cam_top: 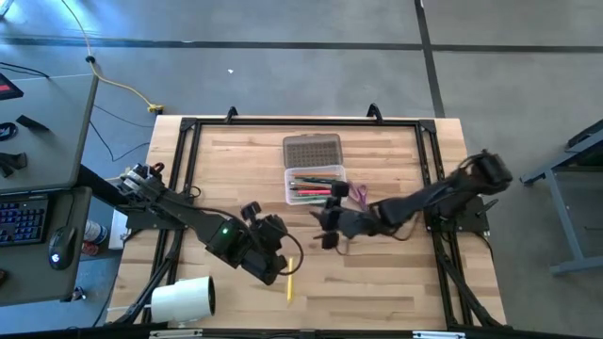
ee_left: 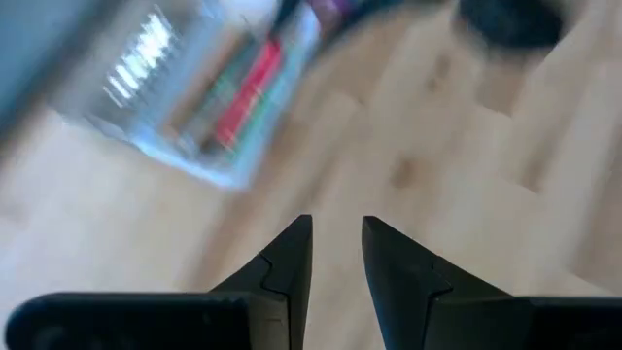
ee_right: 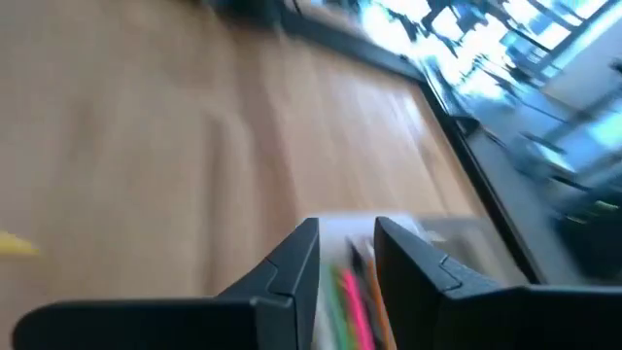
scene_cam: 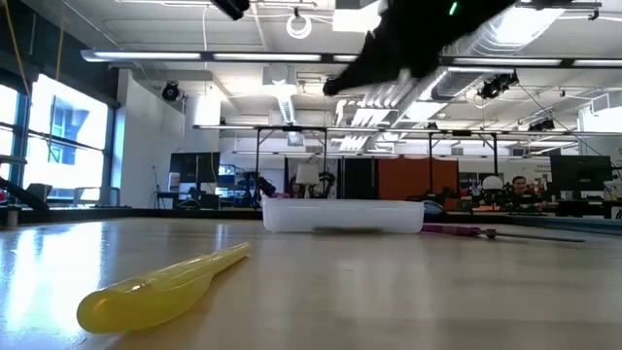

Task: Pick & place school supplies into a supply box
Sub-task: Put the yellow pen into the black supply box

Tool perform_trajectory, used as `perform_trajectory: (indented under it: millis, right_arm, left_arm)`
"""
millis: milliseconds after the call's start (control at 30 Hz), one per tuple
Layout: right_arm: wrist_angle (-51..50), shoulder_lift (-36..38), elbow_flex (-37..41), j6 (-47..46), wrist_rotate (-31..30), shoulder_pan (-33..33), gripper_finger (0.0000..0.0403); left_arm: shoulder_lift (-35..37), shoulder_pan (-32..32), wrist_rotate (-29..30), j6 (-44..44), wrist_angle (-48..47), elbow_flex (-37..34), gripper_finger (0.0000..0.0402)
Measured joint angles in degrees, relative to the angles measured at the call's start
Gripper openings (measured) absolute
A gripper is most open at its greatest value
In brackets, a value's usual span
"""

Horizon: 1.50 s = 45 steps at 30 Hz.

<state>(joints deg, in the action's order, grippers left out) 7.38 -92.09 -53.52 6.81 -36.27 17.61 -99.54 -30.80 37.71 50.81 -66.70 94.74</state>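
The supply box (cam_top: 315, 185) is a clear case lying on the wood table with its ribbed lid (cam_top: 313, 151) folded open toward the far edge. Red, green and orange pencils (ee_right: 352, 297) lie inside it. Purple scissors (cam_top: 360, 195) lie flat beside the box's right end. A yellow pen (cam_top: 290, 282) lies alone on the table nearer the front edge. My right gripper (ee_right: 346, 228) hovers open just in front of the box, with nothing between its fingers. My left gripper (ee_left: 336, 226) hangs open above the table near the yellow pen, pointing toward the box (ee_left: 209, 102).
A big white roll (cam_top: 184, 299) lies at the table's front left corner. A black frame (cam_top: 188, 141) runs around the table's far and side edges. Bare wood lies between the box and the front edge.
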Motion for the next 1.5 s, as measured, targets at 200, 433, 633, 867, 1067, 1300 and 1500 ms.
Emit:
perform_trajectory:
  millis: [200, 433, 633, 867, 1067, 1300, 1500]
  right_arm:
    - [-3.1, 9.1, 0.0, -5.6, 5.3, 5.4, 0.0092]
    - [-9.8, 11.2, 0.0, -13.5, 5.0, 10.5, 0.0096]
    - [-16.3, 11.1, 0.0, -18.6, 5.1, 13.7, 0.0097]
    - [-16.2, 11.1, 0.0, -10.9, 2.1, 14.4, 0.0097]
    - [-16.1, 11.1, 0.0, -5.0, 1.7, 13.5, 0.0097]
    - [-15.6, 11.1, 0.0, -3.3, 1.5, 11.2, 0.0096]
    - [-15.2, 11.1, 0.0, -0.2, 2.2, 9.0, 0.0097]
  left_arm:
    - [-0.8, -2.4, -8.7, 11.4, 5.6, -3.3, 0.0127]
    - [-0.8, -3.4, -15.6, 17.6, 23.4, -13.7, 0.0127]
    - [-0.9, -3.3, -19.3, 17.2, 38.2, -21.3, 0.0127]
    - [-0.9, -1.8, -23.4, 18.4, 38.3, -23.3, 0.0127]
    - [-4.0, -0.6, -28.5, 24.4, 43.7, -23.3, 0.0127]
    - [-9.5, 0.0, -32.5, 26.9, 46.7, -23.3, 0.0127]
    - [-9.6, 1.1, -30.5, 27.9, 45.6, -23.3, 0.0127]
